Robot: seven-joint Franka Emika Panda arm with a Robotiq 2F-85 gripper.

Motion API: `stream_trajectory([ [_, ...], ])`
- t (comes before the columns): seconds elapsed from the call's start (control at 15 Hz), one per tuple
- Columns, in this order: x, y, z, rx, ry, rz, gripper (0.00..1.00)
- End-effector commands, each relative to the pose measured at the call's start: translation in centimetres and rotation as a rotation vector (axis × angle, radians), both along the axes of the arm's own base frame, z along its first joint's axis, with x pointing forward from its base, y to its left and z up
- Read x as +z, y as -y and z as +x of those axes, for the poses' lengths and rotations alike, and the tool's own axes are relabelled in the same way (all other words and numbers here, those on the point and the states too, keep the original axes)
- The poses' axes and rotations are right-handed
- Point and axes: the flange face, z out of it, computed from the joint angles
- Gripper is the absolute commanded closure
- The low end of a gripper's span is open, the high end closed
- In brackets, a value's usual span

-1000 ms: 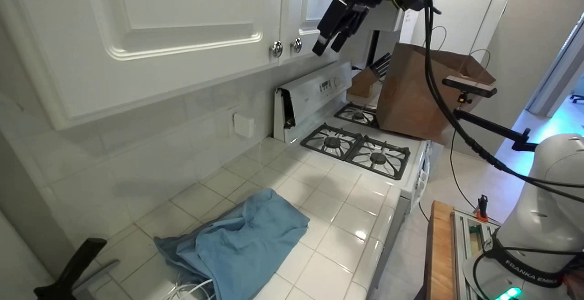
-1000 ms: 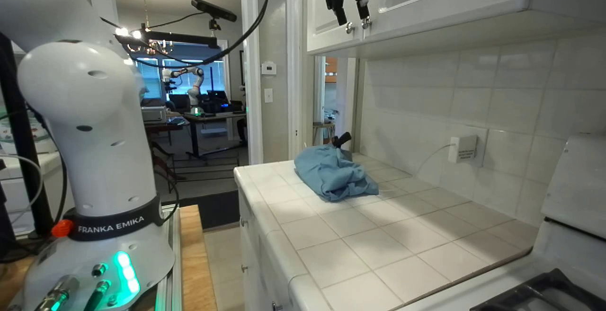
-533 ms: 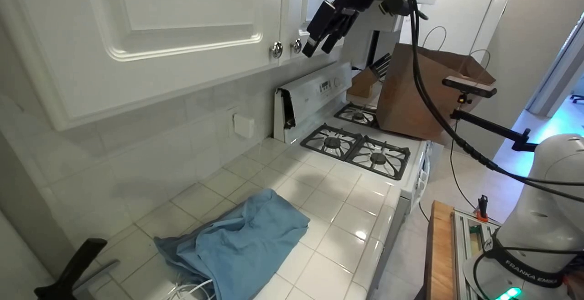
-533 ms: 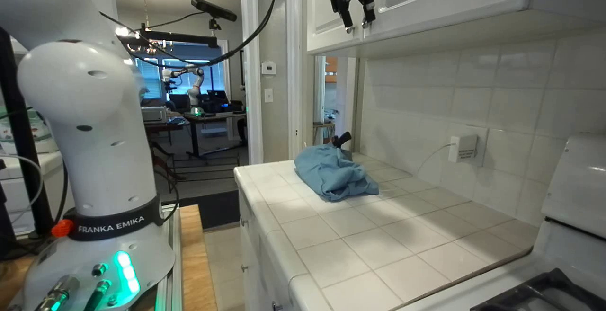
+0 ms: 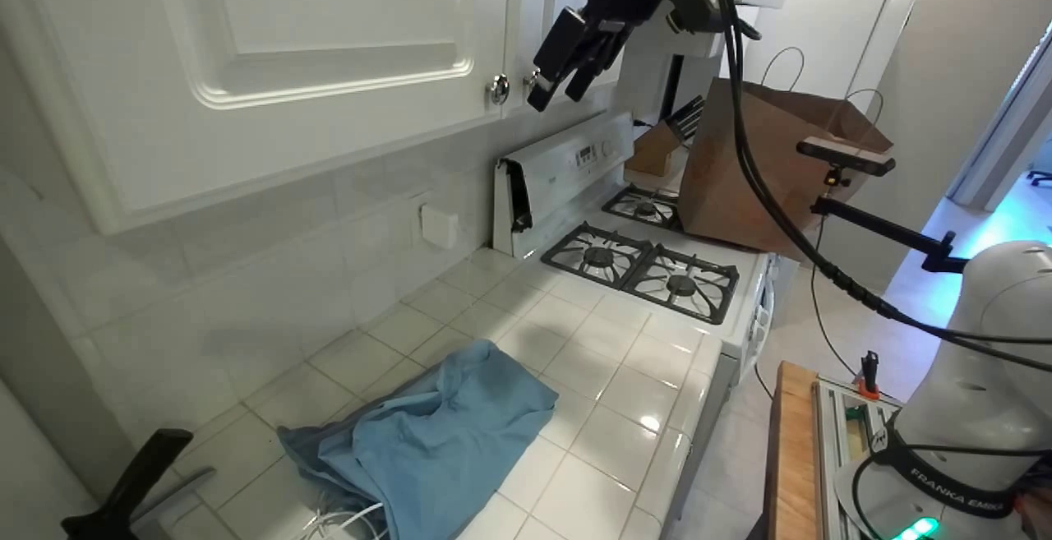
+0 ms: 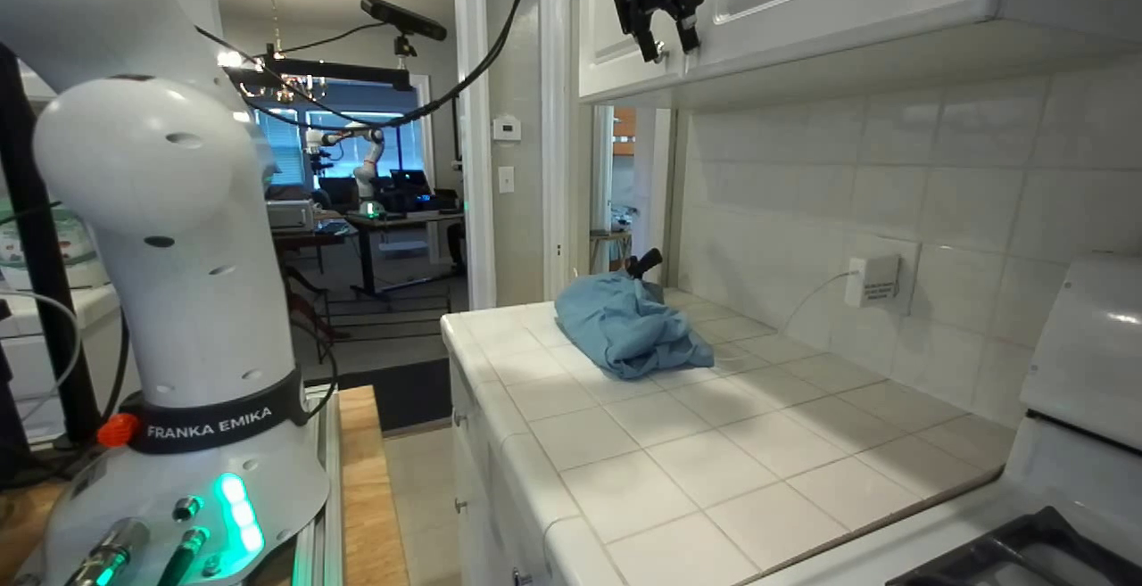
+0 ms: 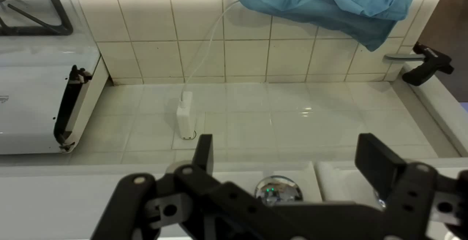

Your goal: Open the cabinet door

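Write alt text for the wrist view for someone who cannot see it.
A chrome knob on a closed white cabinet door shows between the spread fingers of a black gripper. Beyond are a tiled wall with a white adapter and a tiled counter bearing a blue cloth; a stove is at left.

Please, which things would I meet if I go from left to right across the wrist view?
From left to right: black burner grate → white power adapter → chrome cabinet knob, seen between the open jaws → black-handled tool.
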Motion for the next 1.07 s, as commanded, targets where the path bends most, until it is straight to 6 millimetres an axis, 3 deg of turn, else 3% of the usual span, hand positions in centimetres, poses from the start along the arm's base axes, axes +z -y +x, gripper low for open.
stream_trajectory([
  [0.0, 1.07, -0.51, 0.96, -0.044, 0.045, -0.023, 0.00],
  [0.27, 1.46, -0.03, 1.12, -0.065, 0.072, -0.022, 0.00],
  [0.33, 1.42, 0.02, 1.20, -0.064, 0.075, -0.018, 0.25],
  [0.47, 1.38, -0.03, 1.32, -0.053, 0.085, -0.009, 0.34],
  [0.73, 1.44, 0.03, 1.52, -0.035, 0.105, -0.002, 0.63],
  [0.93, 1.53, 0.14, 1.66, -0.004, 0.123, 0.001, 0.65],
  [1.0, 1.45, 0.16, 1.65, 0.001, 0.119, 0.002, 0.59],
])
